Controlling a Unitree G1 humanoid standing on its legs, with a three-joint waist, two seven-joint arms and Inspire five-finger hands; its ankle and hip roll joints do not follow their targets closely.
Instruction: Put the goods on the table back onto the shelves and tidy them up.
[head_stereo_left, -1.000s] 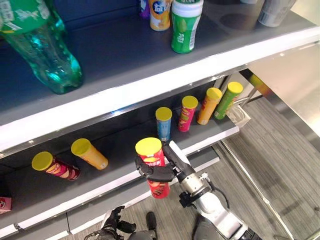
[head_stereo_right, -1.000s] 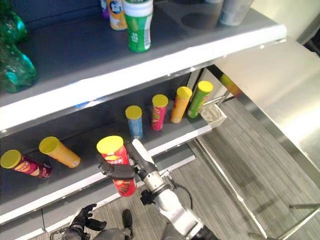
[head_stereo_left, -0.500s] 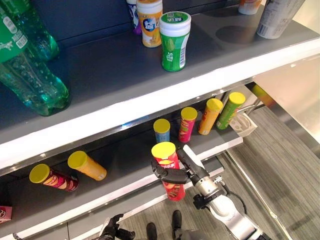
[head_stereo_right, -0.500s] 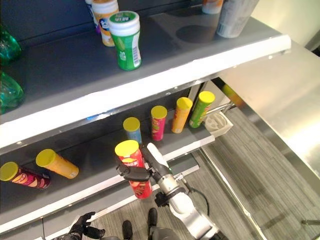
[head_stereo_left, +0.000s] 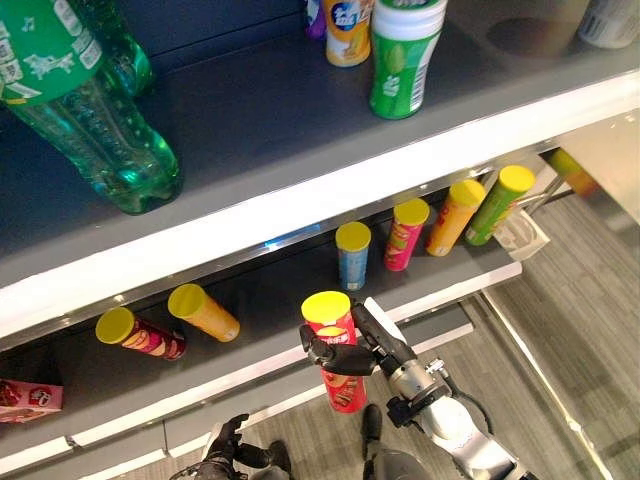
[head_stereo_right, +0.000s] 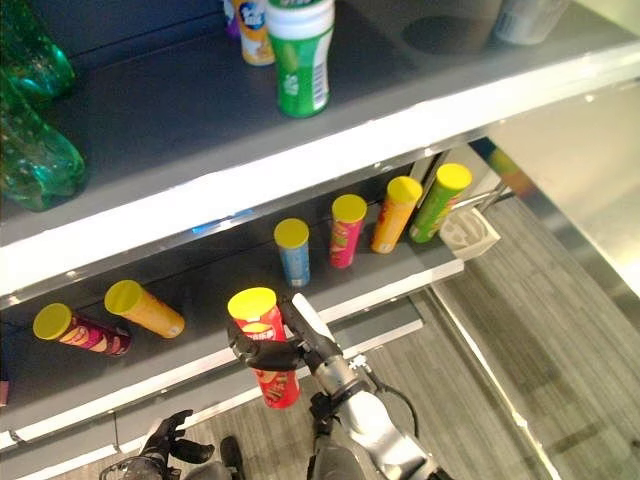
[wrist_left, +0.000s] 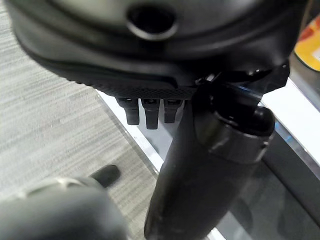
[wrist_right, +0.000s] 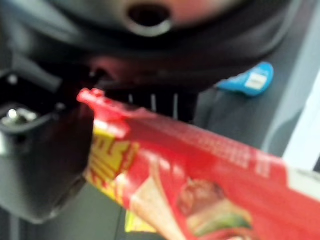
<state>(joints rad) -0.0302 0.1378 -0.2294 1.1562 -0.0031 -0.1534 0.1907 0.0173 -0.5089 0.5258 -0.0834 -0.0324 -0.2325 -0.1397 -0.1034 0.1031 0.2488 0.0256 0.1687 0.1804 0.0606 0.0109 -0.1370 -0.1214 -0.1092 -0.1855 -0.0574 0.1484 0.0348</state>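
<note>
Red chip can with yellow lid, held upright in right hand, fingers wrapped round it, just before the lower shelf edge. Right wrist view shows its printed label, unreadable. Left hand before the lower shelves, fingers relaxed, empty.

right hand wrapped round red chip can, upright, before lower shelf edge | blue can standing behind | green bottle on upper shelf
</note>
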